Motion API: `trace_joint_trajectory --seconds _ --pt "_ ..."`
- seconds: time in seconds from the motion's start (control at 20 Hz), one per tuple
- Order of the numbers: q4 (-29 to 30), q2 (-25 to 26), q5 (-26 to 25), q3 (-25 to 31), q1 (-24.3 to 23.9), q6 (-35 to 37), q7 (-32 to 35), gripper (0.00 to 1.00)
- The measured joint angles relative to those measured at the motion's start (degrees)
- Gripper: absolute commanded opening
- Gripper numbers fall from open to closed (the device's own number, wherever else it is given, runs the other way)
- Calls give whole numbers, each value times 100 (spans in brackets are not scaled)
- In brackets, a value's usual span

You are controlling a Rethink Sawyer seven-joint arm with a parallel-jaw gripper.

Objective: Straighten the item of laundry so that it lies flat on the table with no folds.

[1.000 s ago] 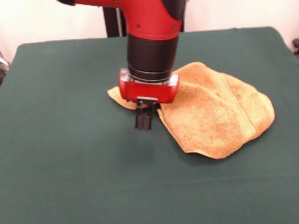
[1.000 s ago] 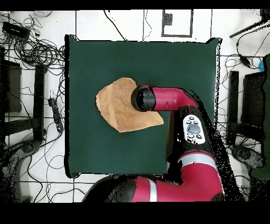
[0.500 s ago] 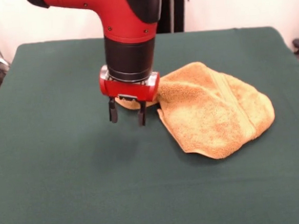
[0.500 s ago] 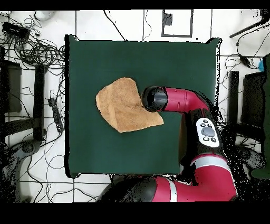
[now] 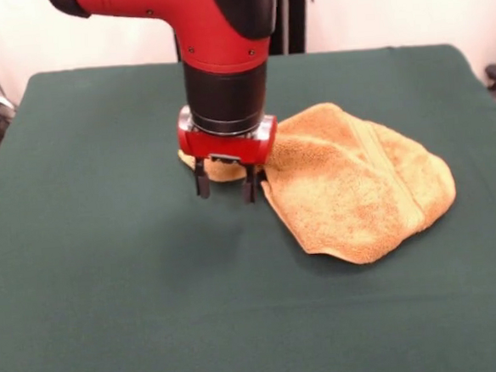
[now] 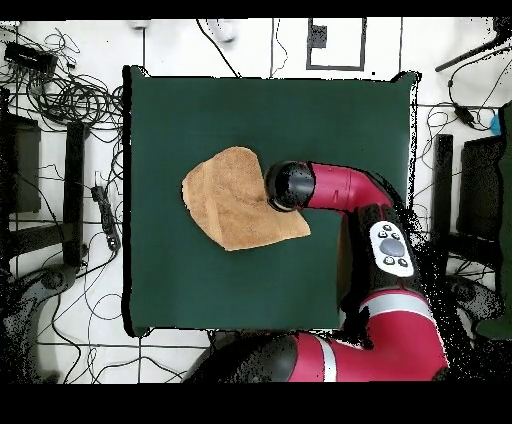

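The gripper hangs with fingers spread and empty by the edge of the folded orange towel on the green table, and I think it must grab a corner next.

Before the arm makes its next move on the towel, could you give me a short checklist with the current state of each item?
1. Gripper open: ok, its two fingers stand apart.
2. Gripper empty: ok, no cloth between the fingers.
3. Gripper at the towel edge: ok, it hangs beside the corner nearest the arm.
4. Towel flat: not ok, it lies folded over with a rumpled outline.
5. Towel fully on the table: ok, green cloth shows all round it in the overhead view.
6. Fingertips touching the table: cannot tell.
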Motion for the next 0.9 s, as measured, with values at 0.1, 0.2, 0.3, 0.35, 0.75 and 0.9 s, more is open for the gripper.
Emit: trace_joint_trajectory --seconds 0.1,0.2,0.3,0.35,0.75,0.9 --pt "17 1 40 66 -1 7 0 100" --pt "31 1 86 113 -1 7 0 100" --pt "38 1 115 149 -2 7 0 100" --pt "40 1 125 166 -1 7 0 100" --pt "42 9 214 399 -2 7 0 100" --pt "46 16 215 441 -3 7 0 100"
